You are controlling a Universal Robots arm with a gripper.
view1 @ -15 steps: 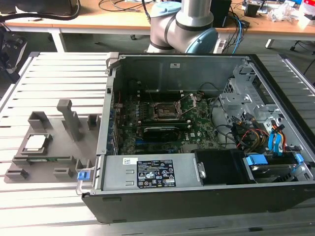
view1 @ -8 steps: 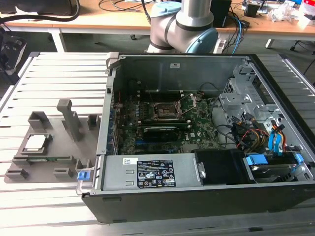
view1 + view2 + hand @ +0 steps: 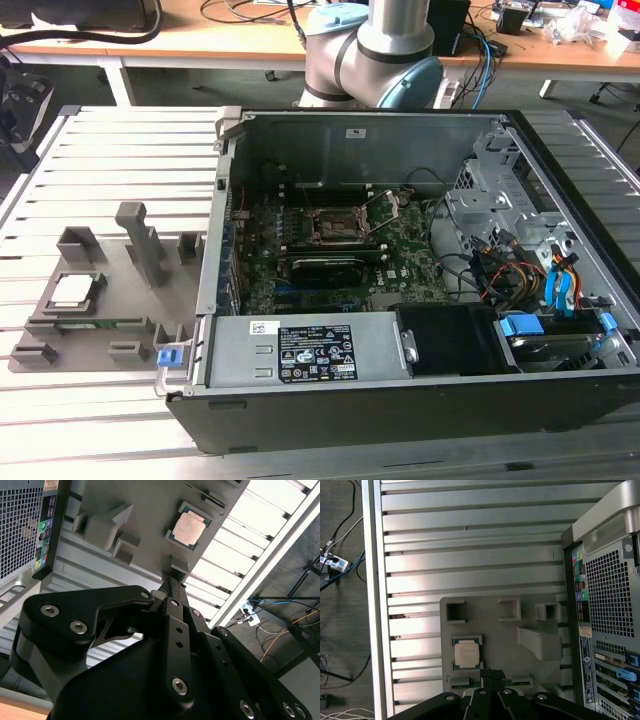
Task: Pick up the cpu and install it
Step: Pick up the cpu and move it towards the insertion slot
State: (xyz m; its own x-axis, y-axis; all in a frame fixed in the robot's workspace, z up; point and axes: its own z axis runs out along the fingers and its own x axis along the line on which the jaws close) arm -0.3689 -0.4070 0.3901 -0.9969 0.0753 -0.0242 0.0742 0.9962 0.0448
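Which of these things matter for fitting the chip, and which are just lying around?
Part of the job: cpu, resting in the grey holder tray; motherboard socket inside the open computer case; gripper.
Just lying about: floor power strip with cables; wooden desk; blue-tabbed drive bay.

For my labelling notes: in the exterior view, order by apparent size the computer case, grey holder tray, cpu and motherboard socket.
1. computer case
2. grey holder tray
3. motherboard socket and cpu: look alike, unranked.
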